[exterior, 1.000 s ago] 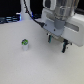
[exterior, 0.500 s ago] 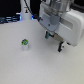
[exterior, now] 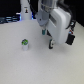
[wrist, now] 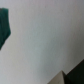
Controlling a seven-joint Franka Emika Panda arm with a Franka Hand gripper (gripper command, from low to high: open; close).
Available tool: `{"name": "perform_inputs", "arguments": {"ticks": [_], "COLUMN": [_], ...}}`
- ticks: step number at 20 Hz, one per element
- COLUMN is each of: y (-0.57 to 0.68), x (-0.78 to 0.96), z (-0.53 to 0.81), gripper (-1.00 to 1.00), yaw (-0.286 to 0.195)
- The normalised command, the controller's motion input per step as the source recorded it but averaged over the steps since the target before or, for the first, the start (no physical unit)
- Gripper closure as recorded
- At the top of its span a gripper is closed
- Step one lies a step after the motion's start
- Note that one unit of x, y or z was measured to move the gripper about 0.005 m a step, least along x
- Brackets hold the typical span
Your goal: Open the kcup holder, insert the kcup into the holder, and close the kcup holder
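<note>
Where table (exterior: 15, 60) lies pale, one kcup (exterior: 24, 45), one end effector (exterior: 47, 39)

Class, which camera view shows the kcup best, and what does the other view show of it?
The exterior view: the kcup stands whole on the white table, green top visible. The wrist view shows only a blurred dark green patch at one edge, and I cannot tell whether that is the cup.

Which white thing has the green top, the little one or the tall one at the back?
The little one: the kcup, standing alone on the table. Its top is green. The tall white post at the back shows no green.
</note>
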Motion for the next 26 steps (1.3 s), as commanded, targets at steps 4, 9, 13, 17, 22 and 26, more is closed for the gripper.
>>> {"name": "perform_inputs", "arguments": {"ticks": [4, 9, 13, 17, 22, 26], "y": [-0.39, -0.46, -0.49, -0.47, -0.47, -0.46], "x": [-0.42, -0.36, -0.3, -0.33, -0.34, -0.38], "z": [0.0, -0.1, -0.08, -0.2, -0.27, -0.29], "gripper": [-1.0, -1.0, -1.0, -1.0, -1.0, -1.0], "yaw": [-0.253, -0.239, -0.237, -0.245, -0.246, -0.25]}}
